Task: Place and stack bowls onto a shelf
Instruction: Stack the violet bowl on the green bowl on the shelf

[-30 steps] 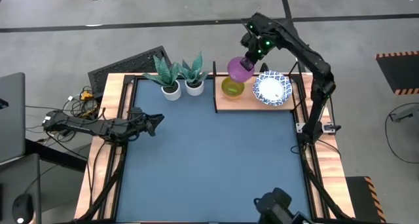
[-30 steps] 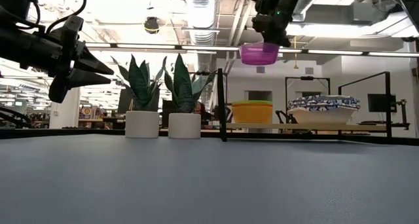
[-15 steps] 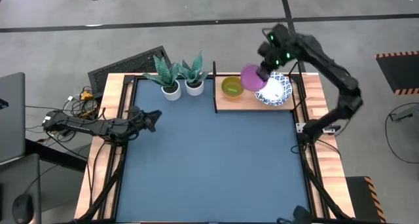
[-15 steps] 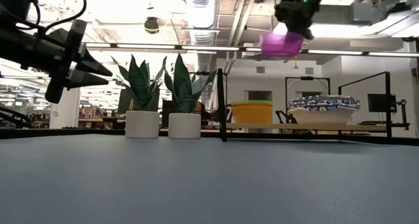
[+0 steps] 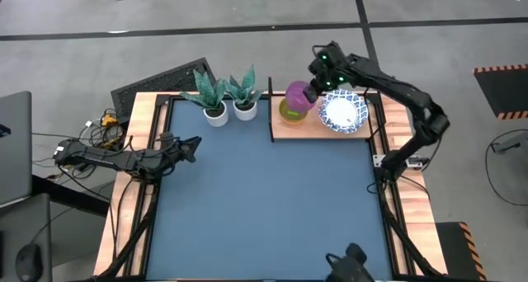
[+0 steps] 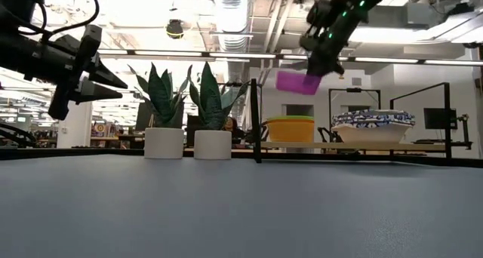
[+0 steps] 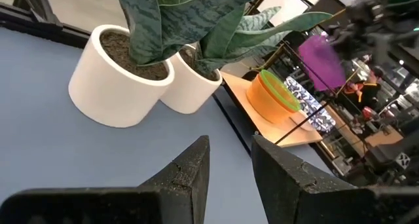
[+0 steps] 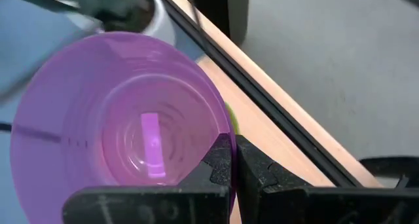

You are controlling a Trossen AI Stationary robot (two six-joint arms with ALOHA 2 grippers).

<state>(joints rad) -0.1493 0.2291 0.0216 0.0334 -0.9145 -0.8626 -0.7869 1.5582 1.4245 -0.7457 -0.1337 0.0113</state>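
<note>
We see the right gripper point(image 6: 315, 56) clenched on the rim of the purple bowl point(image 6: 297, 82), held in the air above the yellow-and-green stack point(image 6: 290, 127) at the shelf's point(image 5: 285, 130) left end – the patterned white bowls point(image 5: 342, 112) sit at its right end. The left gripper point(image 6: 96, 66) (fingers slightly parted, empty) hovers near the table's left edge.

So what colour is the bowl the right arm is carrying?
Purple bowl, translucent; clearest in the right wrist view.
</note>
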